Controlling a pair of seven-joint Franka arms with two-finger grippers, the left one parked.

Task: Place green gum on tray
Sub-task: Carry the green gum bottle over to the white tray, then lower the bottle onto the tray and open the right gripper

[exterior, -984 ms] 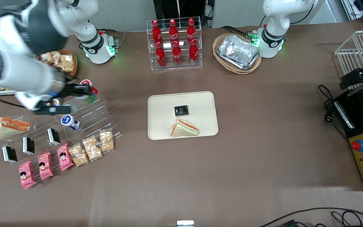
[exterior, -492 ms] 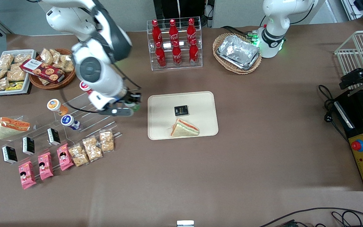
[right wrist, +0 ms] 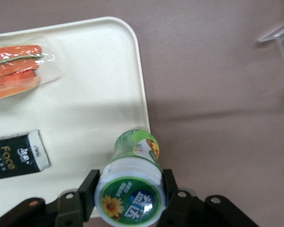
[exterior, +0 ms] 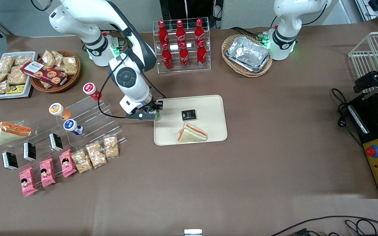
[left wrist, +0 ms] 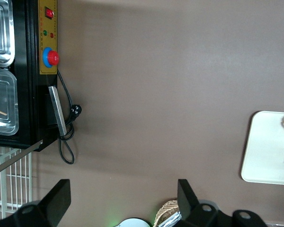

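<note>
My right gripper is shut on the green gum, a small green bottle with a white lid and green label, held by the lid between both fingers. In the front view the bottle is almost hidden by the gripper. It hangs above the edge of the cream tray nearest the working arm's end; the tray rim also shows in the right wrist view. On the tray lie a wrapped sandwich and a small black packet.
A clear stepped stand holds red-lidded, orange and blue-lidded bottles toward the working arm's end, with snack packs nearer the camera. A cola bottle rack and a basket of foil trays stand farther back.
The right arm has swung from the clear stand toward the tray, carrying the green gum; the gripper now hangs over the tray's edge.
</note>
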